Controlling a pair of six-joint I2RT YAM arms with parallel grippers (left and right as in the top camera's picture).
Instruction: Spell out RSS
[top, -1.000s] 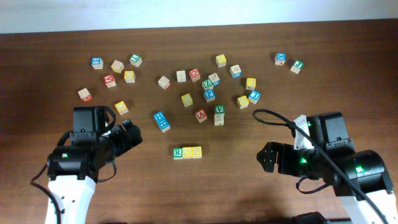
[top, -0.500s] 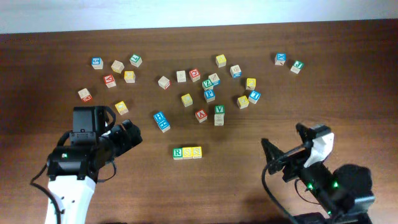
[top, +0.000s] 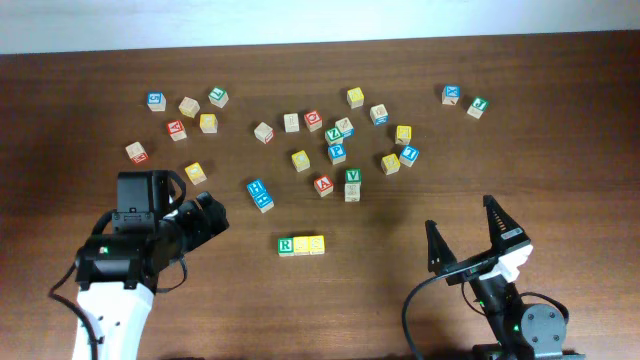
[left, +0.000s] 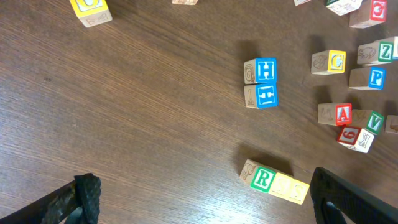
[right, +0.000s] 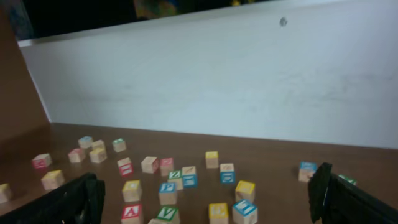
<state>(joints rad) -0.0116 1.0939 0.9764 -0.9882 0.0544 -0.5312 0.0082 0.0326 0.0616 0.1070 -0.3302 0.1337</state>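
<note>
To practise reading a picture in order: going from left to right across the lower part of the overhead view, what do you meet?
left hand → green R block → first yellow S block → second yellow S block → right hand

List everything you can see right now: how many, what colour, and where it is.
RSS row: three blocks, a green R then two yellow S, touching in a line, front centre of the table.
Blue pair: two blocks, blue faces, touching, just behind and left of the row.
Loose letter blocks: roughly two dozen, red, yellow, blue, green and plain wood, scattered across the back half.
Table: one, dark brown wood.
Wall: one, white, behind the table.
Left claw: one, black, open and empty, front left.
Right claw: one, black, open and empty, front right.
</note>
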